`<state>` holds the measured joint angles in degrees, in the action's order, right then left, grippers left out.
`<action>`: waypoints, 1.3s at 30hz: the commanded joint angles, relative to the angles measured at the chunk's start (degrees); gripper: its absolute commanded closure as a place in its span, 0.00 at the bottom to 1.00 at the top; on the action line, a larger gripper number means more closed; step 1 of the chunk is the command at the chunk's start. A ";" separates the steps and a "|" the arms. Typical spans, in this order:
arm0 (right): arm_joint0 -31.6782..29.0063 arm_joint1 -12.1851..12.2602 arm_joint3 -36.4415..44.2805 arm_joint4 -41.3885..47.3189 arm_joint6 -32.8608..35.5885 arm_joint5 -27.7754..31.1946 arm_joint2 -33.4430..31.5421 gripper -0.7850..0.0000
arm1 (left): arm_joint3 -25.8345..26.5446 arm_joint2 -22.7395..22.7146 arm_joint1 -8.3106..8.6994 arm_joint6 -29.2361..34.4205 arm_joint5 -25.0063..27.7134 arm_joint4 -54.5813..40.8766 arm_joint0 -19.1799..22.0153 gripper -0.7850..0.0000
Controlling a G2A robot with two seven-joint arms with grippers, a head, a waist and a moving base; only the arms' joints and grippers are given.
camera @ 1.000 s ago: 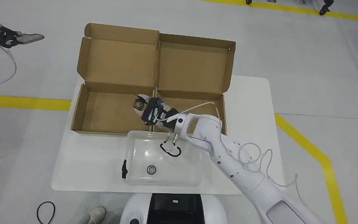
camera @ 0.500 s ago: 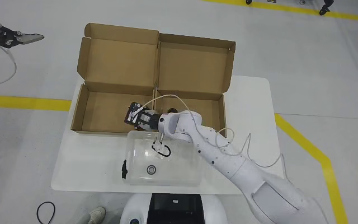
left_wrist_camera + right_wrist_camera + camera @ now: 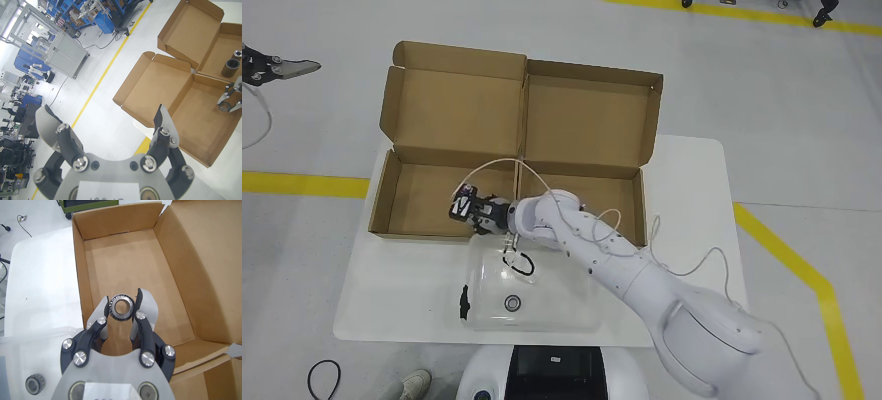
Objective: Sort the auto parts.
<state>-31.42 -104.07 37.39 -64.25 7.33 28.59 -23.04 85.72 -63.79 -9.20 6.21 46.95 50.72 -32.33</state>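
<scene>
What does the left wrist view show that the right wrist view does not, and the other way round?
Left wrist view adds: the open left end effector, and a dark sleeve and a metal sleeve in the neighbouring cardboard box. Right wrist view adds: a loose bearing in the clear bin. Both: the right end effector, shut on a bearing over one cardboard box.

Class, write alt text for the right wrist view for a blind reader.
The right gripper holds a metal bearing over the floor of an open cardboard box. A second bearing lies in the clear tray beside the box.
</scene>
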 commanded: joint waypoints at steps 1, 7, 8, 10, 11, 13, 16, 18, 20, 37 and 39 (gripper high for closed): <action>0.84 -1.22 -2.61 0.15 -0.38 -0.08 0.38 1.00 | 0.00 0.00 0.00 0.00 0.00 0.00 0.00 0.00; 3.13 -4.63 -9.03 0.26 -0.77 -0.50 1.16 0.91 | 0.00 0.00 0.00 0.00 0.00 0.00 0.00 0.00; 3.48 -5.13 -9.91 0.02 -0.67 -0.67 1.32 0.87 | 0.00 0.00 0.00 0.00 0.00 0.00 0.00 0.00; 3.96 -6.05 -11.55 -0.07 -0.73 -0.79 1.48 0.77 | 0.00 0.00 0.00 0.00 0.00 0.00 0.00 0.00; 4.22 -6.45 -12.41 -0.22 -0.90 -1.05 1.53 0.70 | 0.00 0.00 0.00 0.00 0.00 0.00 0.00 0.00; 4.57 -7.17 -13.98 -0.35 -1.43 -1.22 1.56 0.63 | 0.00 0.00 0.00 0.00 0.00 0.00 0.00 0.00; 5.04 -8.06 -15.94 -0.79 -2.36 -1.68 1.60 0.52 | 0.00 0.00 0.00 0.00 0.00 0.00 0.00 0.00; 5.33 -8.50 -16.88 -0.99 -3.30 -1.79 1.50 0.45 | 0.00 0.00 0.00 0.00 0.00 0.00 0.00 0.00; 5.68 -8.85 -17.33 -1.37 -4.28 -1.72 1.45 0.33 | 0.00 0.00 0.00 0.00 0.00 0.00 0.00 0.00; 5.31 -7.14 -5.21 -4.33 -7.92 2.68 -1.30 0.31 | 0.00 0.00 0.00 0.00 0.00 0.00 0.00 0.00; 4.04 -6.12 -1.97 -4.55 -7.01 2.47 -2.26 0.27 | 0.00 0.00 0.00 0.00 0.00 0.00 0.00 0.00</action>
<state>-26.79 -110.69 33.80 -68.66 -0.17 31.17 -24.86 85.72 -63.79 -9.20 6.21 46.95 50.72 -32.33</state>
